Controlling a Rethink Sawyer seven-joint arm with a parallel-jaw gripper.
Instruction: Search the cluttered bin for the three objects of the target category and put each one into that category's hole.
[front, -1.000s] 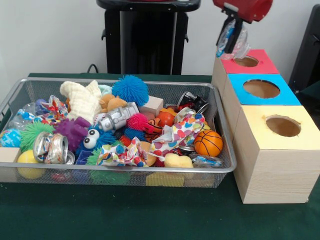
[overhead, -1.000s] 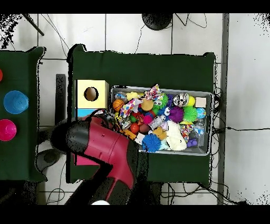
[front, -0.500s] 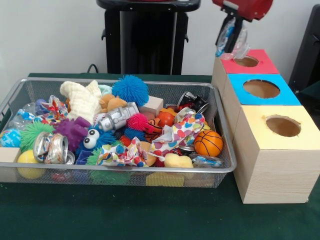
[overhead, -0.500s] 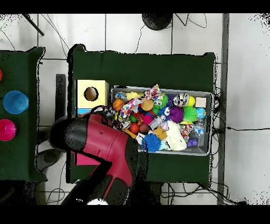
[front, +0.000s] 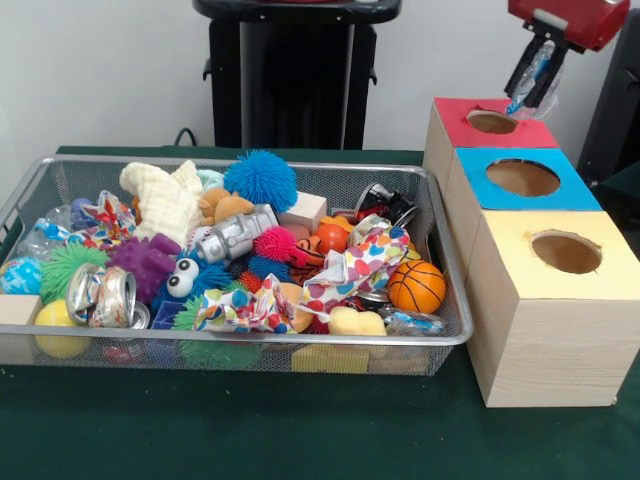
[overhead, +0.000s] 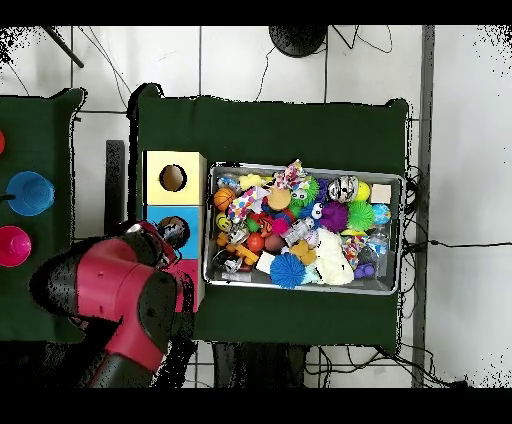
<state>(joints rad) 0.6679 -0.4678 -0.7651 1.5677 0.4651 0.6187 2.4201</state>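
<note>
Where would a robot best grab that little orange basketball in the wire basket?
Probably from straight above, fingers closing across the middle of the small orange basketball. Being round, any width works, and its top sits exposed near the mesh basket's corner, with patterned cloth alongside.

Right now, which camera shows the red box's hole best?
The front view: the red box shows its whole top, and its hole sits open below the hand holding a clear item. In the overhead view the arm covers part of that box.
</note>
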